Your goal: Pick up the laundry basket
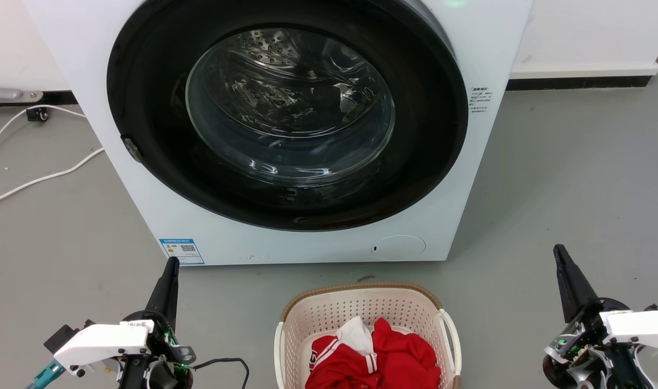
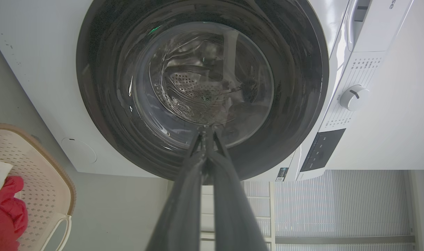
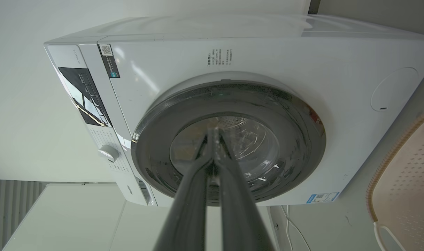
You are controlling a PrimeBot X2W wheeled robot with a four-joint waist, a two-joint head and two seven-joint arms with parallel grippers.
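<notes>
The cream laundry basket [image 1: 329, 316] with its brown woven-look rim and white side handles stands on the floor at the bottom centre, just in front of the washer. Red and white clothes [image 1: 374, 356] lie inside it. My left gripper [image 1: 170, 266] is shut and hangs to the basket's left, well apart from it. To the basket's right, also apart, my right gripper [image 1: 560, 253] is shut. The basket's corner [image 2: 41, 164] is at the left edge of the left wrist view, and its rim [image 3: 403, 167] at the right edge of the right wrist view. Both pairs of fingers [image 2: 206, 134] [image 3: 214, 134] point at the washer.
A white front-loading washer [image 1: 469, 178] with a closed round glass door [image 1: 288, 111] stands right behind the basket. White cables [image 1: 42, 178] trail over the grey floor at the left. A white wall with a dark skirting [image 1: 577, 82] runs along the back.
</notes>
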